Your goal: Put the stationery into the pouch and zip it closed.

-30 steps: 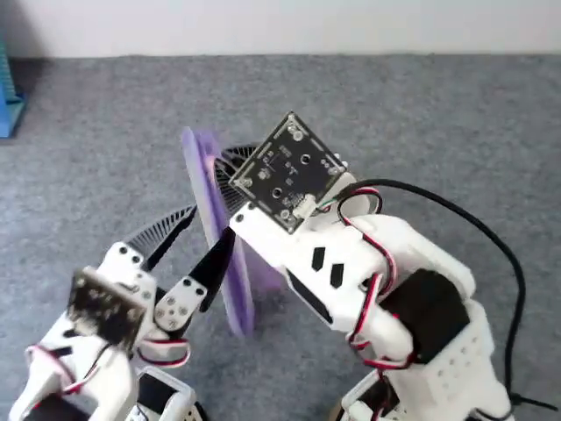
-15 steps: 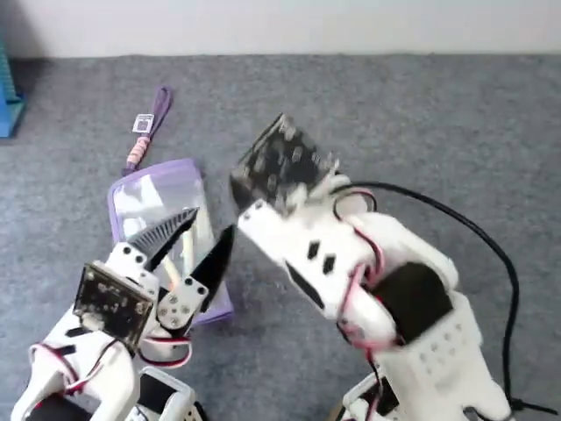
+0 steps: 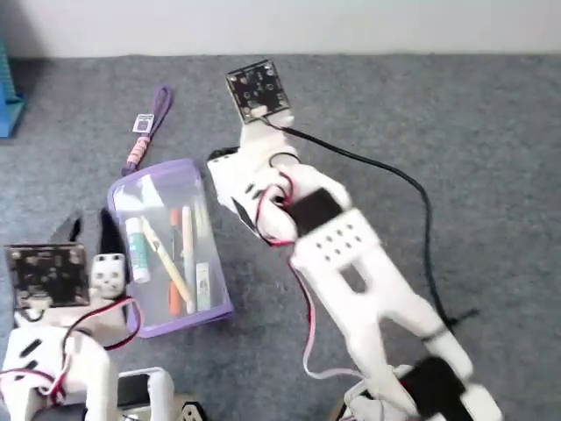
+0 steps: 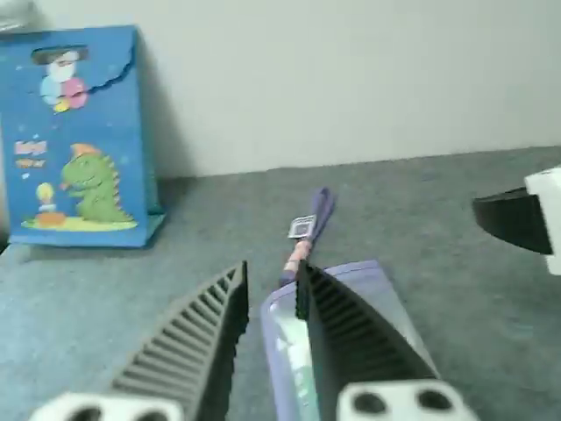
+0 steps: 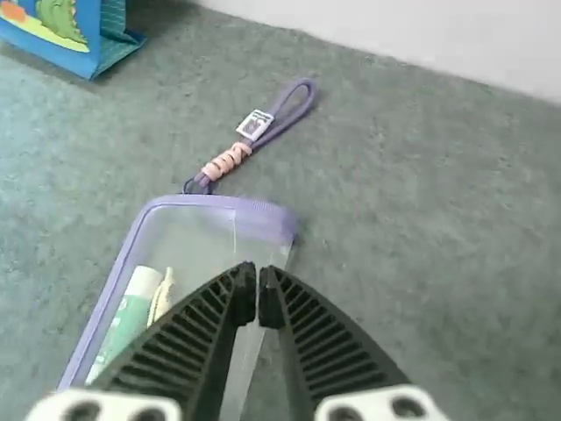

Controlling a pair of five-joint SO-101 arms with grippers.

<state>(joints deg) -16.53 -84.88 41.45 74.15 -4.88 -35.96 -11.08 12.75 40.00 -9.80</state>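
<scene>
Your pouch (image 3: 180, 317) flat on grey carpet (image 3: 456, 123), stationery (image 3: 173, 263) inside, your left gripper (image 4: 272, 272) slightly parted beside it, empty — your right gripper (image 5: 257, 272) closed over its edge, holding nothing.

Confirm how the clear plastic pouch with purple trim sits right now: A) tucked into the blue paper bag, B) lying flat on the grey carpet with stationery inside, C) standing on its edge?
B: the high view shows the clear purple-trimmed pouch flat on the grey carpet, with pens showing through it.

Print on blue gift bag (image 4: 79, 140) unreadable, strap tag (image 5: 255, 124) print too small
</scene>
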